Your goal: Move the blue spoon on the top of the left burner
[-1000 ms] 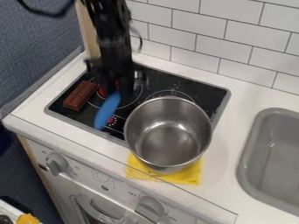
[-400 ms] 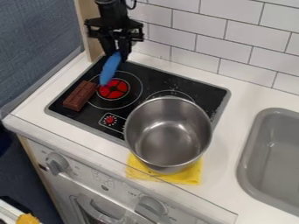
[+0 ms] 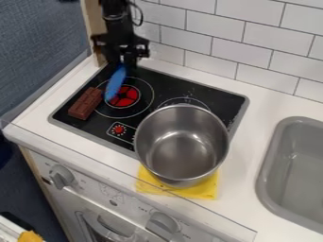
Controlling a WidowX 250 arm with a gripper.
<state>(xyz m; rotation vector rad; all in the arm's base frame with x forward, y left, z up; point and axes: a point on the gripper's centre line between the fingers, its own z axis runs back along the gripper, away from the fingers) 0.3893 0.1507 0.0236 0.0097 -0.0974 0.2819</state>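
Observation:
My black gripper (image 3: 122,65) hangs over the back left corner of the stove, shut on the blue spoon (image 3: 114,83) at its upper end. The spoon slants down toward the front, its lower end over the left side of the left burner (image 3: 128,97), a red disc inside a white ring. Whether the spoon touches the stove top, I cannot tell.
A brown chocolate bar (image 3: 86,103) lies just left of the burner. To the right stands a steel pot (image 3: 182,144), partly over a yellow cloth (image 3: 204,187). White tiles (image 3: 211,38) rise behind; a grey sink (image 3: 296,165) is at the right.
The gripper has drawn back toward the rear of the stove with the spoon, baring the burner. Since the middle frame, gripper and spoon have shifted slightly left and the spoon's lower end has dropped a little.

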